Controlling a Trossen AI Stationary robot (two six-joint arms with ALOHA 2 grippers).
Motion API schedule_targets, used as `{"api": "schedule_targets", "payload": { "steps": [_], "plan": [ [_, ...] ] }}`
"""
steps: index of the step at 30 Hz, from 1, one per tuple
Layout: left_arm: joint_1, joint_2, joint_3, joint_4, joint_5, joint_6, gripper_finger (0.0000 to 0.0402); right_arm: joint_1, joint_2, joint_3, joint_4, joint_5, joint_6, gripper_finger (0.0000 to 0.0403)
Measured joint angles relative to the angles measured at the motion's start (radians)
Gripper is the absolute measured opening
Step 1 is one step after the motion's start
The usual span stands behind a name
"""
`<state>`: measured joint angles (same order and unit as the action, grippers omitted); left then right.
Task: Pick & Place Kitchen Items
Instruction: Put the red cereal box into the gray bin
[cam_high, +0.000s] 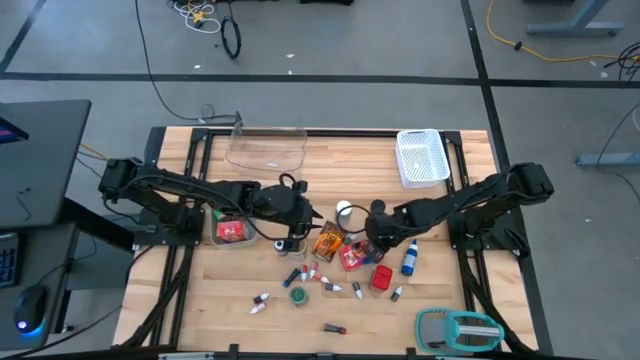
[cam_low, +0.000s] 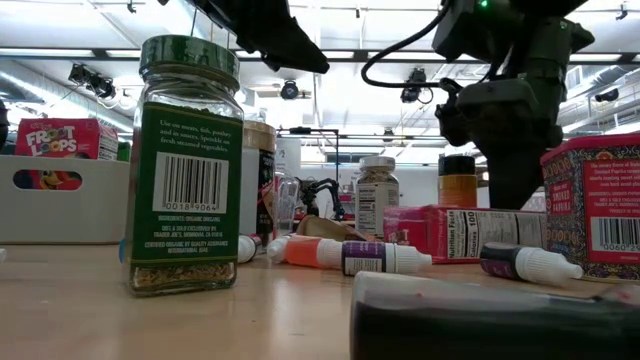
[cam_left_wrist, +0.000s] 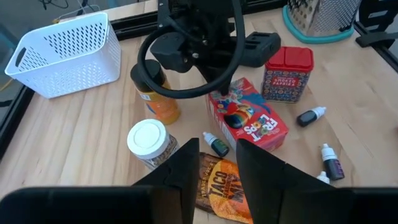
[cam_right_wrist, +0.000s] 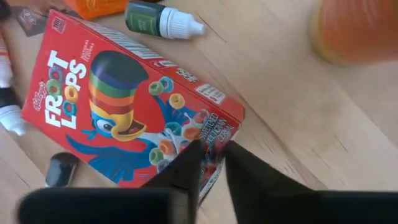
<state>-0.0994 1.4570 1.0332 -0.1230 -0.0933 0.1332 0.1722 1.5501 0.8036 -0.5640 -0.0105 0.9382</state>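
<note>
1. Wooden desk (cam_high: 200, 300), slatted, dark frame, lab floor behind. Small groceries are scattered centre to 5 o'clock in the high view; white mesh basket (cam_high: 421, 157) at 1 o'clock, clear tray (cam_high: 265, 148) at 11.
2. Right pincer (cam_right_wrist: 212, 163) is down over the Froot Loops box (cam_right_wrist: 124, 106), which lies flat mid-desk. Fingers narrow, tips at the box's corner edge. Contact looks likely, but a firm grip isn't confirmed.
3. Left pincer (cam_left_wrist: 217, 163) hovers high, near the orange taco packet (cam_left_wrist: 219, 186), fingers partly apart, nothing held. White-lid jar (cam_left_wrist: 149, 142) just beside it.
4. Step, my read: the right arm is on the pick of the cereal box. Next move calls for a secure pinch on that thin edge, then a straight lift clear of the green vial (cam_right_wrist: 160, 20) and orange jar (cam_left_wrist: 158, 99) nearby.
5. Hard to tell: the drop target, basket or tray. The right arm's own body hides its fingertips in the high view. Low view is only partly blocked by the green-lid herb jar (cam_low: 186, 165).
</note>
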Motion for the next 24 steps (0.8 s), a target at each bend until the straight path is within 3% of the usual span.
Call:
{"api": "schedule_targets", "payload": {
  "steps": [3, 18, 24],
  "plan": [
    [0.0, 0.0, 0.0, 0.0, 0.0, 0.005, 0.0116, 0.0, 0.001, -0.002, 0.007, 0.0, -0.024, 0.0012],
    [0.0, 0.0, 0.0, 0.0, 0.029, 0.049, 0.0116, -0.001, -0.064, 0.18, -0.063, 0.067, -0.247, 0.0002],
    [-0.004, 0.0, 0.0, 0.004, 0.083, 0.117, 0.0119, -0.001, -0.098, 0.283, -0.09, 0.194, -0.354, 0.0001]
  ]
}}
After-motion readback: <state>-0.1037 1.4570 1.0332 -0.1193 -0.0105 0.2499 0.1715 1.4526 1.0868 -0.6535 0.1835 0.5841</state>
